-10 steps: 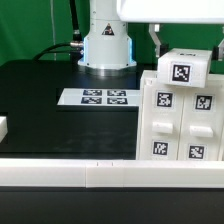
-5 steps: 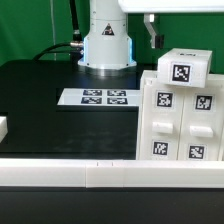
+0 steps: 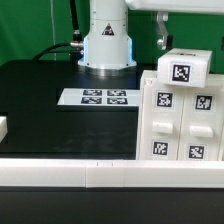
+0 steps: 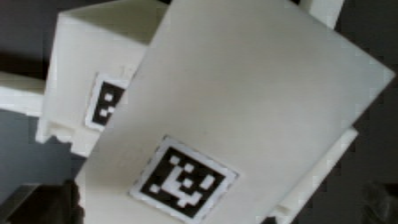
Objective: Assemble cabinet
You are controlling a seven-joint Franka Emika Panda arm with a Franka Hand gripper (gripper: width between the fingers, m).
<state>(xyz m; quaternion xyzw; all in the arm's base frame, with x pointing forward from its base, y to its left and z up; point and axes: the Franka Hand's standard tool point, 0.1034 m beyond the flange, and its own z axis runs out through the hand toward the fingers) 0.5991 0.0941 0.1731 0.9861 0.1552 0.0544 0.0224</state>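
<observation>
The cabinet [image 3: 172, 128] is the large white tagged box standing at the exterior view's right, with drawer-like blocks on its front. A smaller white tagged block [image 3: 183, 68] sits on its top. My gripper [image 3: 192, 40] hangs just above that top block. One dark finger [image 3: 161, 32] shows beside the block's upper corner, and the other is past the frame edge. The jaws stand wide apart and hold nothing. In the wrist view the white tagged block on top of the cabinet fills much of the picture close under the gripper.
The marker board [image 3: 100, 97] lies on the black table in front of the robot base [image 3: 106, 45]. A lone small white block [image 3: 3, 127] sits at the exterior view's left edge. A white rail [image 3: 100, 175] runs along the table's front.
The visible finger has shifted toward the exterior view's right and risen a little above the cabinet. The cabinet and the block on it have not moved.
</observation>
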